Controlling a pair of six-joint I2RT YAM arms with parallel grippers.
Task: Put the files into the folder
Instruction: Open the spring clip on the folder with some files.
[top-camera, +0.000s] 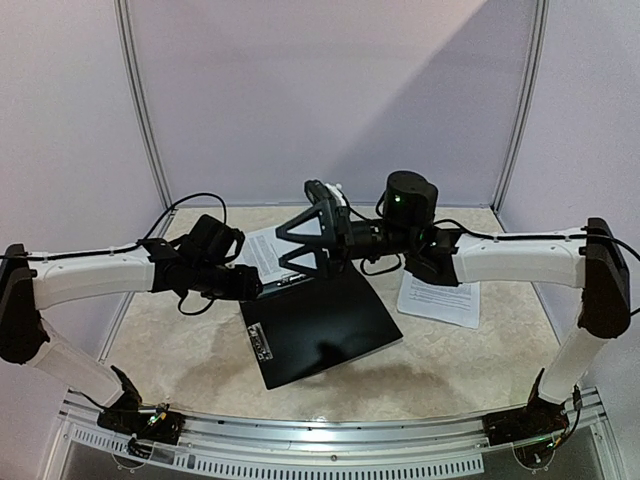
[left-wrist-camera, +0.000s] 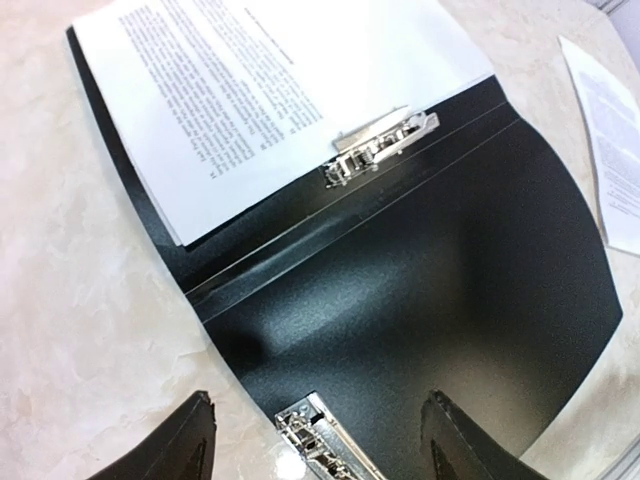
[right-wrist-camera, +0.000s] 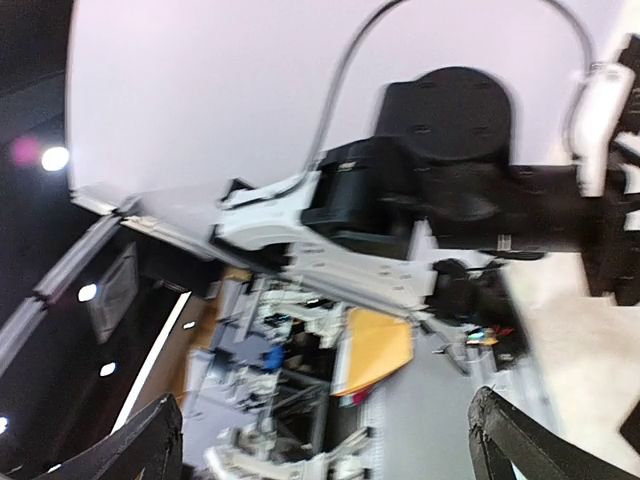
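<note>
My left gripper (left-wrist-camera: 320, 400) hangs spread and empty over the open folder (left-wrist-camera: 430, 280) at table centre. One file (left-wrist-camera: 250, 80) lies on its 11 o'clock leaf, and a loose file lies at its 3 o'clock. My right gripper (top-camera: 282, 247), turned sideways, gapes wide and holds nothing.

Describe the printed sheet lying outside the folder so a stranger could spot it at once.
Find the open black folder in the middle of the table. To its right, a printed white sheet lies alone on the tabletop. The other sheet rests inside the folder, by its metal clip.
</note>
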